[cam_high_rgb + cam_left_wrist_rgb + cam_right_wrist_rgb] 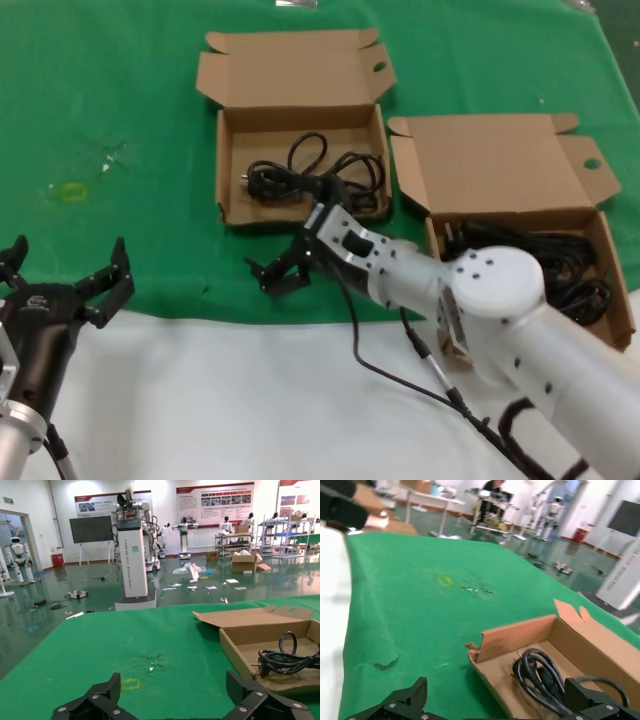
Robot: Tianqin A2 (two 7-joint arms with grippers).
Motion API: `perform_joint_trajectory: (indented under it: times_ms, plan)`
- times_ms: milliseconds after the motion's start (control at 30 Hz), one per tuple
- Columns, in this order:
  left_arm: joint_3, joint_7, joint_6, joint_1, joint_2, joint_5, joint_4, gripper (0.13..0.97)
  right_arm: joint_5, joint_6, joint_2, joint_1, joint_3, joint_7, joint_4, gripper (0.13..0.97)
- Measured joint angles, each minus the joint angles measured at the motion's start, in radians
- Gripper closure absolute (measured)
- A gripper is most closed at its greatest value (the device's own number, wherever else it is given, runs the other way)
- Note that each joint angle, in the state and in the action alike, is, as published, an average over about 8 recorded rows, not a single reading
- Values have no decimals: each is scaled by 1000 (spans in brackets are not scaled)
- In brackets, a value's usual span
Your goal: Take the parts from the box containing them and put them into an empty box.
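A: Scanning from the left: left pincer (68, 285) parked at the near edge of the bench (110, 100), fingers spread wide, nothing in them. Idle.

B: Next over?

A: Right pincer (285, 272) hovers just in front of the middle box (300, 125), jaws open and empty. That box, the receiving one, already has one looped black power cord (315, 175) on its floor.

B: And the source?

A: Far right. Second box (530, 190), lid up, with a dark heap of cords (560, 265) partly hidden behind the right arm.

B: Risks?

A: My judgement: the heap looks tangled, so a pinch on one loop may drag a neighbour out or let a plug snag on the box wall and shift the box. A trailing plug could also catch the receiving box's front wall in transit.
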Motion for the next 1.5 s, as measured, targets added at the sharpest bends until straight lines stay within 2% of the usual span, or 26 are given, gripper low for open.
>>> perform_joint_trajectory:
  times_ms: [133,267,533,833,1500]
  plan:
    - [0,0,0,0,0,0,0,351,-11,26,16,-71,61,34,74,129]
    - [0,0,0,0,0,0,0,351,-23,52,32,-142,123,68,149,129]
    - [0,0,0,0,0,0,0,209,-46,103,64,-285,246,136,295,129]
    - [0,0,0,0,0,0,0,139,-72,162,100,-445,384,214,464,129]
    - [0,0,0,0,0,0,0,132,-125,281,173,-770,665,370,802,129]
